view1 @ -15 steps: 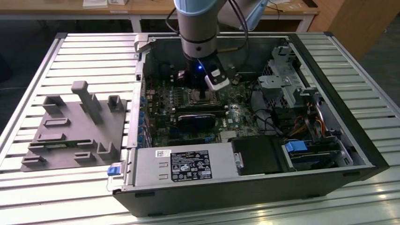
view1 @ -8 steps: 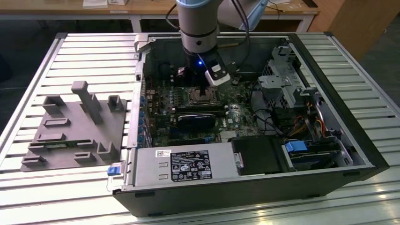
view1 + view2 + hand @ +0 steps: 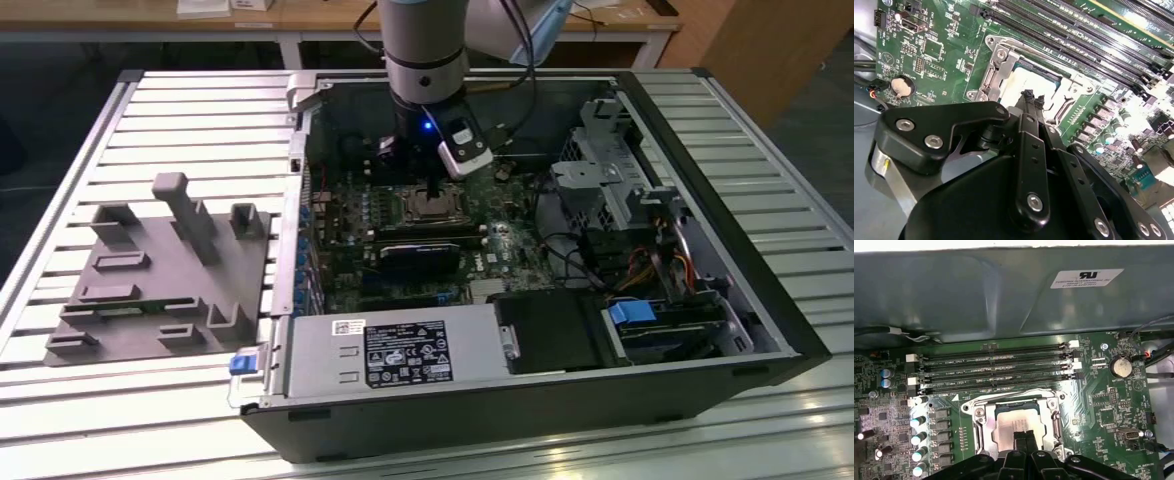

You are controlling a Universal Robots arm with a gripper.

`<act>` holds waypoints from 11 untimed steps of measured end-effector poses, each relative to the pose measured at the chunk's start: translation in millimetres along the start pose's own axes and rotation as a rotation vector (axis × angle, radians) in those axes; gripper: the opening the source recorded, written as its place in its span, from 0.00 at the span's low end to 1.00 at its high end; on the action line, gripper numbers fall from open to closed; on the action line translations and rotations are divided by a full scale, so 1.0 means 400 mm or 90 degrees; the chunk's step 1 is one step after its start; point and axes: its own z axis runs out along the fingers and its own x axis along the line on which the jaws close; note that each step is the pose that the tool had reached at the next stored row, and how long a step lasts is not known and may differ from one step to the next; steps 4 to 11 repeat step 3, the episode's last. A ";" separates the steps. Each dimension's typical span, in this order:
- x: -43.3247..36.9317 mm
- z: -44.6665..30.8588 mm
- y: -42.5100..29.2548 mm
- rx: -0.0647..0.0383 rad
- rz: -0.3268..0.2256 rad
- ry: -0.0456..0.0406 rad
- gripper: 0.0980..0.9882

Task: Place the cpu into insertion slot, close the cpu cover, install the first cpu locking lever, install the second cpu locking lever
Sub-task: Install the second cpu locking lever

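Arm: reaching straight down into the open computer case (image 3: 747,300), which lies on the slatted surface (image 3: 160,120).
End effector: the end effector (image 3: 1030,96) hovers right over the socket, its two black fingertips (image 3: 1025,436) pressed together, nothing between them.
Cpu: the cpu (image 3: 1013,424) sits flat in the insertion slot (image 3: 985,426), its silver-grey top showing in both wrist views, directly under the fingertips.
Insertion slot: on the green motherboard (image 3: 929,55), just beside the long black memory slots (image 3: 994,371).
Cpu cover: cannot tell from these views whether it is down.
Off to the side: a grey fixture block (image 3: 160,275) rests on the surface at the exterior view's left, close beside the case.
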 end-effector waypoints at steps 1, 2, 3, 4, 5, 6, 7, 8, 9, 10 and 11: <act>0.000 0.000 0.000 0.000 0.000 0.0000 0.00; 0.000 0.000 0.000 0.000 0.000 0.0000 0.00; 0.000 0.000 0.000 0.000 0.000 0.0000 0.00; 0.000 0.000 0.000 0.000 0.000 0.0000 0.00; 0.000 0.000 0.000 0.000 0.000 0.0000 0.00; 0.000 0.000 0.000 0.000 0.000 0.0000 0.00; 0.000 0.000 0.000 0.000 0.000 0.0000 0.00; 0.000 0.000 0.000 0.000 0.000 0.0000 0.00; 0.000 0.000 0.000 0.000 0.000 0.0000 0.00; 0.000 0.000 0.000 0.000 0.000 0.0000 0.00; 0.000 0.000 0.000 0.000 0.000 0.0000 0.00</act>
